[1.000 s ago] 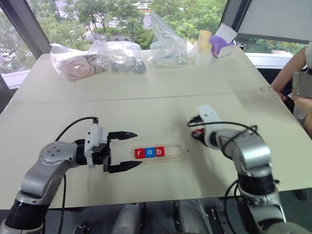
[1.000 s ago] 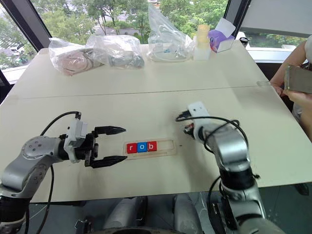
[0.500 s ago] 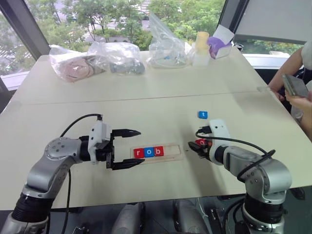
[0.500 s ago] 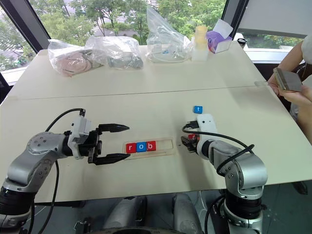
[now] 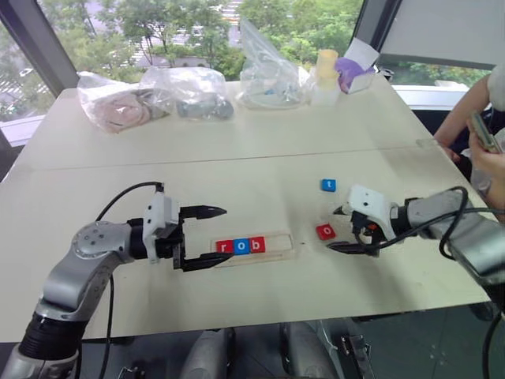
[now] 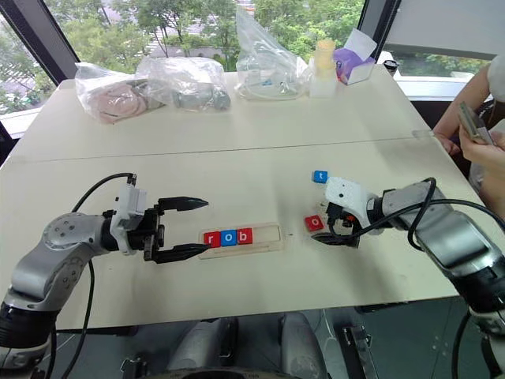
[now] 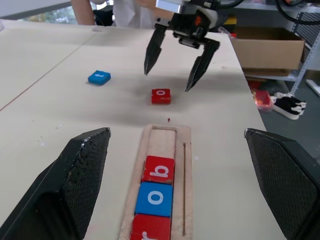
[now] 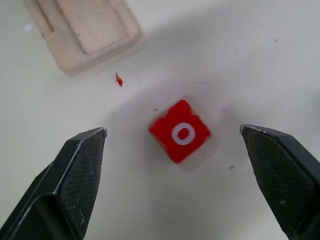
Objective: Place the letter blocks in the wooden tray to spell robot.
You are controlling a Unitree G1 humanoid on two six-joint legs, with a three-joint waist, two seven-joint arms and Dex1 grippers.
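surface: pale table top [image 5: 260,170], window and trees behind
tray: long pale wooden tray [image 5: 280,240] holds r, o, b; two slots free at its right end
target: small red square "o" block [image 5: 325,231] lies flat on the table, just right of the tray's free end, rotated off the tray's long axis
right gripper [image 5: 341,229]: fingers spread, nothing held, above the block and just right of it
left gripper [image 5: 214,236]: spread, empty, at the tray's left end
blue "t" block [image 5: 328,185]: further back, apart
nearer arm: right

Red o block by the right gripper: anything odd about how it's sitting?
Yes. The red o block lies flat on the table, outside the wooden tray, turned askew to the tray's end. A small red fleck lies between them. The right gripper is open above it.
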